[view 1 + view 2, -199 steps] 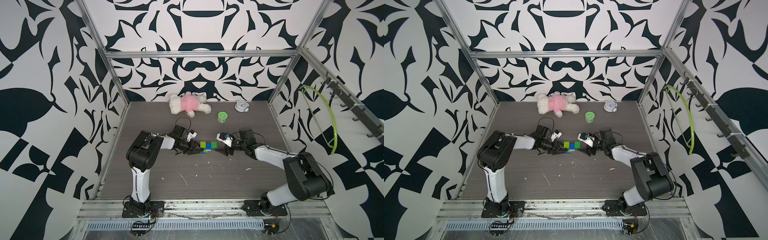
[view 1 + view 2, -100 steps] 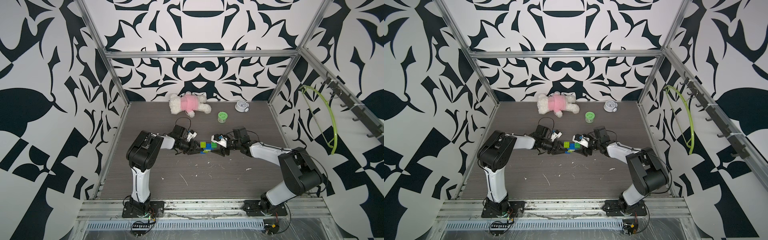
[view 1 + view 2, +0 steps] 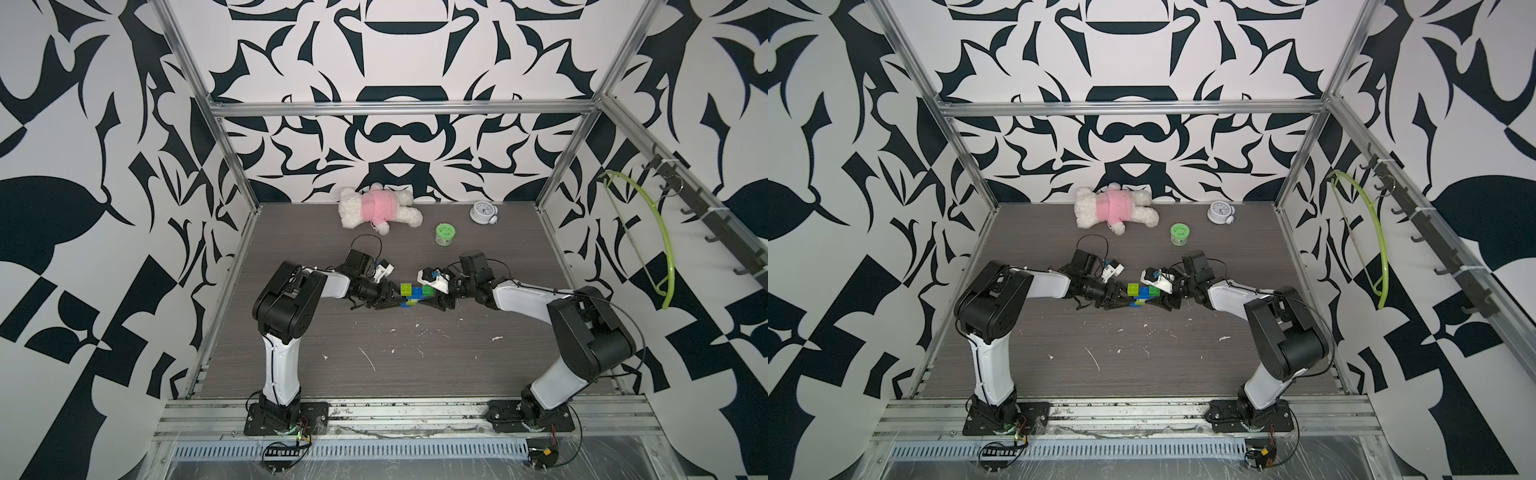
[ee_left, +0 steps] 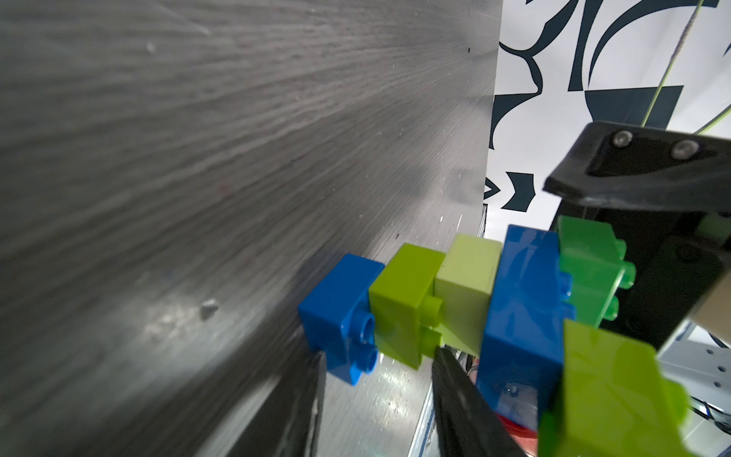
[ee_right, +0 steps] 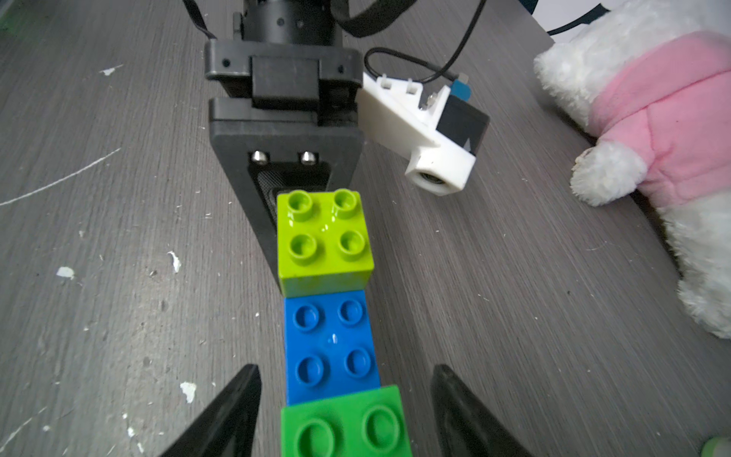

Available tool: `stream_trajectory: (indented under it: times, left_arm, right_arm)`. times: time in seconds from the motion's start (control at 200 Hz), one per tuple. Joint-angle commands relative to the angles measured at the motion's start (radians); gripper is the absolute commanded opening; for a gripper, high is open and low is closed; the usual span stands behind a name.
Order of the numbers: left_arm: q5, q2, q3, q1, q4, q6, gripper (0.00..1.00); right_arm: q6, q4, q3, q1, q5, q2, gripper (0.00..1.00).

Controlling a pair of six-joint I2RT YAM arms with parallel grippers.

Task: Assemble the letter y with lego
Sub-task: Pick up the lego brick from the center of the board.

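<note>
Here we see the letter y point(image 3: 414, 294) near the middle of the tabletop point(image 3: 374, 353), between both arms. Our left fingers point(image 4: 466, 403), partly closed, pinch its stem. Our right fingers point(image 5: 225, 415) stand open, straddling the dark green brick point(image 5: 344, 427) with gaps on either side.

Lego point(image 4: 466, 292) blue, lime, dk green, pale yellow; walls point(image 3: 395, 50) b/w patterned; bear point(image 3: 376, 210) white/pink.
</note>
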Motion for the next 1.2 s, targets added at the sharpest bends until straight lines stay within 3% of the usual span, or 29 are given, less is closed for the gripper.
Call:
stream_trajectory:
  times: [0.0,1.195]
  left_arm:
    - [-0.344,0.132,-0.074,0.007,-0.221,0.017,0.46]
    - [-0.347,0.133,-0.072,0.007,-0.223,0.017,0.46]
  right_arm:
    - [-0.015,-0.015,0.047,0.007,-0.002,-0.003,0.69]
    - [-0.099,-0.143,0.125,0.043,0.031,0.051,0.56]
